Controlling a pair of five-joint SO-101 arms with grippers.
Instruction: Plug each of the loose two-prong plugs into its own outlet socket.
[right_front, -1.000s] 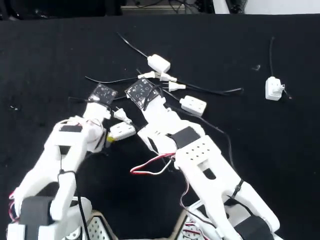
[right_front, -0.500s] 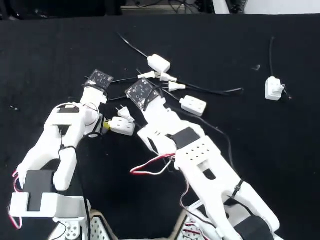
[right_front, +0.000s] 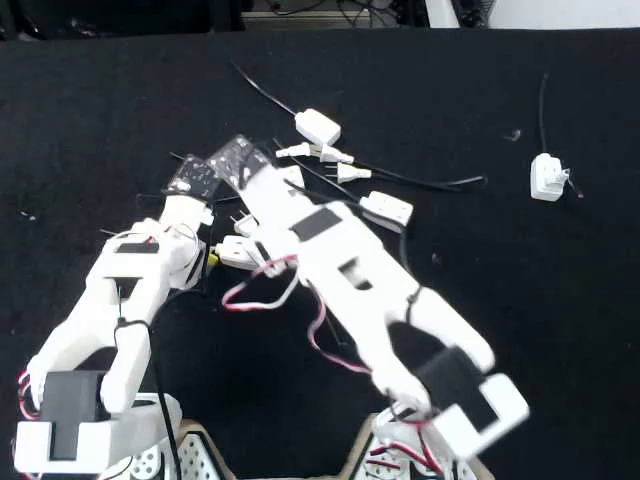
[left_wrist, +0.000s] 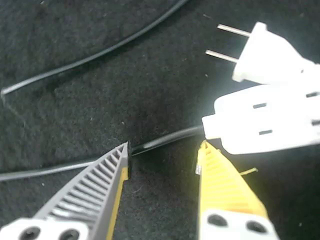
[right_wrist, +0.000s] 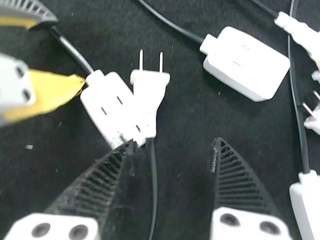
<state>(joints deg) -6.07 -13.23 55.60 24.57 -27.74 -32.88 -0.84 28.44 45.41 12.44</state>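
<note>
I judge that no loose plug is plugged in yet. My left gripper (left_wrist: 164, 150) and right gripper (right_wrist: 173, 145) both stand wide and empty. The plug (right_wrist: 149, 95) lies just beside the socket (right_wrist: 107, 107), at its 12 o'clock in the high view, with its prongs free.

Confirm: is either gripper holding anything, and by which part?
Nothing held. Left gripper and right gripper are both open, near the plug and outlet socket.
</note>
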